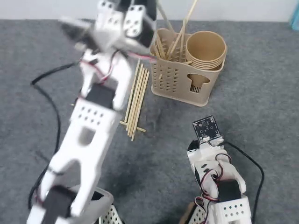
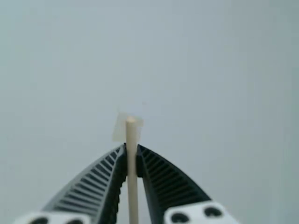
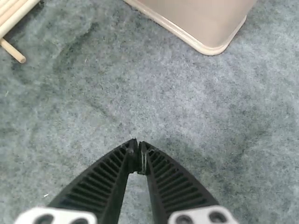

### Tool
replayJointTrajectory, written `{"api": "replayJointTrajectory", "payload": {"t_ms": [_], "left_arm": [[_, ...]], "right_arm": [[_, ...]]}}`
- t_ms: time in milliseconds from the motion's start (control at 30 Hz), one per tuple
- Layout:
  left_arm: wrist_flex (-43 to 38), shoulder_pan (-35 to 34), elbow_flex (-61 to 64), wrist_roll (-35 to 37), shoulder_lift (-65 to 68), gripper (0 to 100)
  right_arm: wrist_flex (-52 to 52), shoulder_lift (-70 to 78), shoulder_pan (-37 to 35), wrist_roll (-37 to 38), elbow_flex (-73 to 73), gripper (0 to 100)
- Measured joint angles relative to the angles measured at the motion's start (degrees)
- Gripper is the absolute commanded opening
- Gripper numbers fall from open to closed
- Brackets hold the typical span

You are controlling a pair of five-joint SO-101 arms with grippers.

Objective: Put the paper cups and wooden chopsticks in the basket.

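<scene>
A beige slotted basket stands at the back of the grey carpet. It holds a stack of paper cups and several upright wooden chopsticks. Several more chopsticks lie on the carpet just left of the basket. My left arm is raised high beside the basket. Its gripper is shut on a single chopstick and faces a blank pale wall. My right gripper is shut with nothing in it, low over the carpet in front of the basket's corner.
The right arm sits at the front right with a black cable behind it. Another black cable loops across the carpet on the left. The loose chopsticks' ends lie off to one side of the right gripper.
</scene>
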Motion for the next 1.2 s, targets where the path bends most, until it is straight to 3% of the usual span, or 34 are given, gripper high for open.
{"api": "replayJointTrajectory", "payload": {"t_ms": [233, 433, 700, 933, 1200], "left_arm": [[0.0, 0.0, -1.05, 0.0, 9.23, 2], [0.0, 0.0, 0.97, 0.0, 9.93, 20], [3.52, -0.26, 6.07, 0.0, 5.98, 21], [16.35, -5.27, 6.07, -0.09, -7.56, 21], [46.59, -16.79, 5.98, 0.97, -22.77, 21]], "right_arm": [[0.0, 0.0, 0.0, 0.0, 0.0, 0.9], [0.0, 0.0, 0.0, 0.0, 0.0, 0.9], [0.0, 0.0, 0.0, 0.0, 0.0, 0.9], [0.0, 0.0, 0.0, 0.0, 0.0, 0.9], [0.0, 0.0, 0.0, 0.0, 0.0, 0.9]]}}
